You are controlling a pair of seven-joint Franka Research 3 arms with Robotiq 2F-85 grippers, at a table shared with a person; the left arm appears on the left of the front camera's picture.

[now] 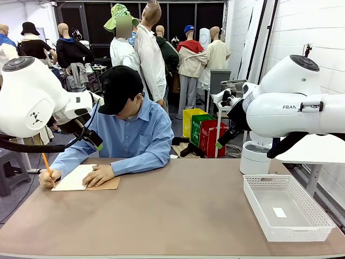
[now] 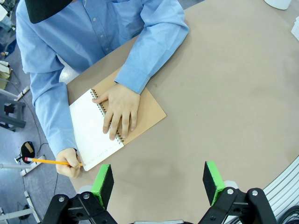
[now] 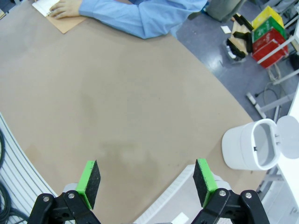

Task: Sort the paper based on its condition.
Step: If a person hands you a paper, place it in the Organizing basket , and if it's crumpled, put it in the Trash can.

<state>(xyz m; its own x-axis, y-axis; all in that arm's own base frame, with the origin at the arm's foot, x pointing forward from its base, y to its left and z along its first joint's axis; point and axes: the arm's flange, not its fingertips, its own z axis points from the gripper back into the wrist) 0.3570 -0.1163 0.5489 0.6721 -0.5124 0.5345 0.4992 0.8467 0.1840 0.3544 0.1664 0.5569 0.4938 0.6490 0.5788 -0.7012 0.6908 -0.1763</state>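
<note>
Left gripper: my fingers spread wide, empty.
Notebook: upper left of me, apart, under a person's hand.
Right gripper: spread wide, empty; notebook far upper left.

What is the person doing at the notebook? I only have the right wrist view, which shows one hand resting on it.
Observer: Writing. The person's right hand holds a pencil at the edge of the notebook's open page.
Operator: Where is the left gripper?
Observer: The left gripper hangs open above the table, near the notebook, with nothing between its pads.
</note>
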